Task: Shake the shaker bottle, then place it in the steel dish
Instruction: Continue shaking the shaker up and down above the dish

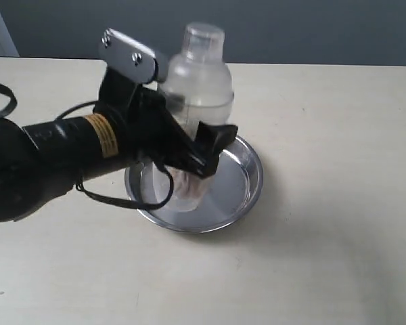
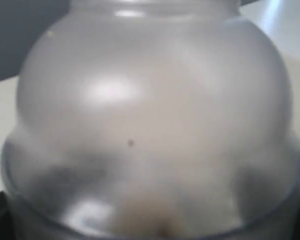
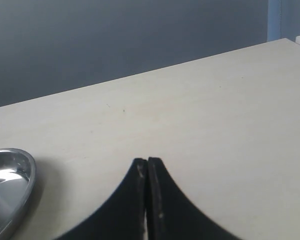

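The frosted shaker bottle is held upright in the air with its base above the steel dish. Brown and white grains show through its lower part. My left gripper reaches in from the left and is shut on the bottle's body below the shoulder. In the left wrist view the bottle fills the frame and hides most of the fingers. My right gripper is shut on nothing, well above bare table, with the steel dish's rim off to one side.
The pale table stretches bare round the dish. A dark wall runs behind its far edge. A black cable loops from the left arm down beside the dish's left rim.
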`<state>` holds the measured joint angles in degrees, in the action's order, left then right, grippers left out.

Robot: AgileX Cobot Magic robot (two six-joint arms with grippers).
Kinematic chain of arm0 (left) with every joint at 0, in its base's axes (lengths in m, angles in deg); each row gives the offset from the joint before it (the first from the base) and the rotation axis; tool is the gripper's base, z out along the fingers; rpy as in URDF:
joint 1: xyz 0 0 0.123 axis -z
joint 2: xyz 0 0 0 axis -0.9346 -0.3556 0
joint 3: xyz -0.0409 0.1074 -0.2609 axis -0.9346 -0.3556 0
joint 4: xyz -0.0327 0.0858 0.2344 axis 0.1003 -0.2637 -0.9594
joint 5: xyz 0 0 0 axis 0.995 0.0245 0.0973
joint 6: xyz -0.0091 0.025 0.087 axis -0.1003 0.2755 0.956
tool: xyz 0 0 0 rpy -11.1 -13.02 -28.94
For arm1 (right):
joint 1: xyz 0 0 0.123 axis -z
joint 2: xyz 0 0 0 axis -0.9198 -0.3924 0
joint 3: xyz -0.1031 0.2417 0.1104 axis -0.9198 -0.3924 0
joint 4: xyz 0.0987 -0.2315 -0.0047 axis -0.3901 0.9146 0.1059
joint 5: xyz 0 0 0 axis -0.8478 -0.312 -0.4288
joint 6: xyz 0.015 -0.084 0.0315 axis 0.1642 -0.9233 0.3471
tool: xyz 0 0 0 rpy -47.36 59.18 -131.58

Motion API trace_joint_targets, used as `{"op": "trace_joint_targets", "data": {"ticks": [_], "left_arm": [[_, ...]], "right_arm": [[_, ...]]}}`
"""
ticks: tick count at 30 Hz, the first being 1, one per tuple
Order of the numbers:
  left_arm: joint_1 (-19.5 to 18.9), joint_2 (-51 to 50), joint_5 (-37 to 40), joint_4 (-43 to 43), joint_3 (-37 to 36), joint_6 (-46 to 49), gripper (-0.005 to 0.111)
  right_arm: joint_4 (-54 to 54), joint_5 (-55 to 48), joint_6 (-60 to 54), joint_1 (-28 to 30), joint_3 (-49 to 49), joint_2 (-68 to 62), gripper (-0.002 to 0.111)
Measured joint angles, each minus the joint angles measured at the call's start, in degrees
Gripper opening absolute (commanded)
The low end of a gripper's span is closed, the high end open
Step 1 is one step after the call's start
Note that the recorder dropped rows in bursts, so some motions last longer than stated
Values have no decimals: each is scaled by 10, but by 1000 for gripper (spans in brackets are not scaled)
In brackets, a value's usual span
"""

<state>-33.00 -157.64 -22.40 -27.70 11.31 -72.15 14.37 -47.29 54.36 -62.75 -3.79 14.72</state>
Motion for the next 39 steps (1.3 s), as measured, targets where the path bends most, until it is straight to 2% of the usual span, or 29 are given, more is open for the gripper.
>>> {"op": "trace_joint_targets", "data": {"ticks": [5, 8, 14, 18, 20, 25, 31, 39], "left_arm": [[-2, 68, -24, -12, 39, 22, 0], [-14, 51, -49, 25, 28, 24, 0], [-19, 66, -12, -14, 35, 20, 0], [-18, 22, 1, 27, 3, 11, 0], [-11, 19, 9, 20, -11, 7, 0], [-7, 76, -82, -2, 7, 7, 0], [-7, 80, -45, -3, 6, 7, 0], [-7, 73, -43, -3, 4, 6, 0]], "right_arm": [[0, 0, 0, 0, 0, 0, -1], [0, 0, 0, 0, 0, 0, -1], [0, 0, 0, 0, 0, 0, -1], [0, 0, 0, 0, 0, 0, -1], [0, 0, 0, 0, 0, 0, -1], [0, 0, 0, 0, 0, 0, -1], [0, 0, 0, 0, 0, 0, -1], [0, 0, 0, 0, 0, 0, -1]]}}
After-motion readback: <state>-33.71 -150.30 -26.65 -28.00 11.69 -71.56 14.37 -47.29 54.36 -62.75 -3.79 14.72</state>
